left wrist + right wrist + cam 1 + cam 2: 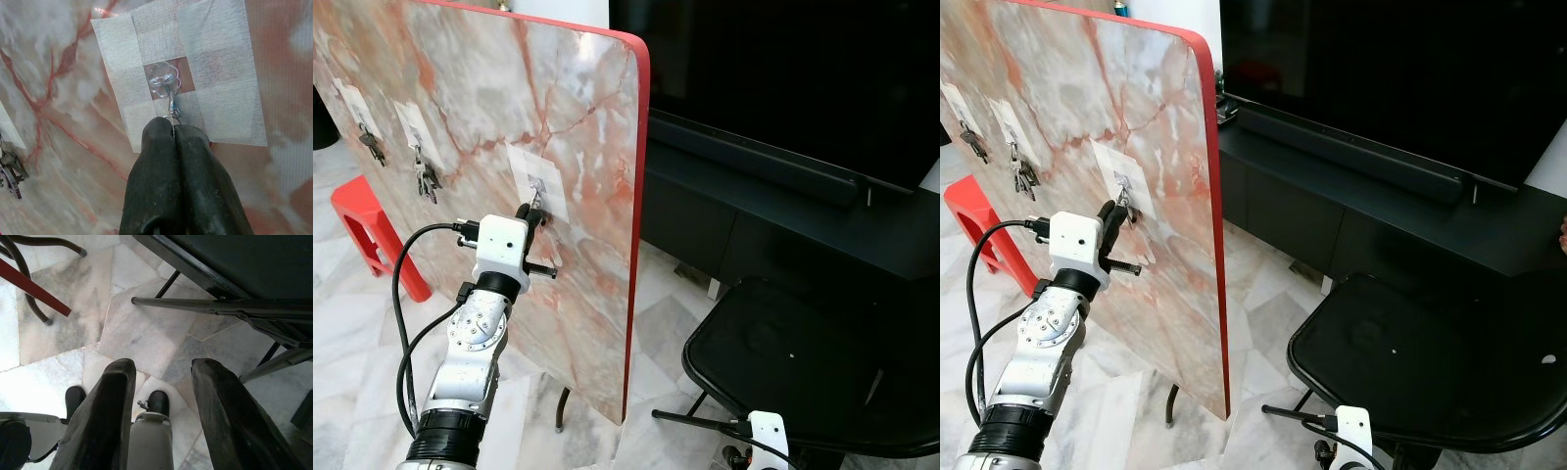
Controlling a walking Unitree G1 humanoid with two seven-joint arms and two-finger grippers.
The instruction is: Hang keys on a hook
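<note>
The left claw point(172, 128) covered all of the keys but a thin metal ring point(171, 108) showing just past its fingertips, below the clear hook point(164, 83). The other key bunches point(426, 179), well to that claw's left, were too small to count. The right claw point(161, 377) was cut off by the lower edge.

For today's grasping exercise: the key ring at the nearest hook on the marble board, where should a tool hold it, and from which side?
Hold the key ring at its lower edge, just under the clear hook, coming straight at the marble board from the front. The ring hangs thin and edge-on, so pinching below keeps its top loop free for the hook. The left tool is shut on it this way.
</note>
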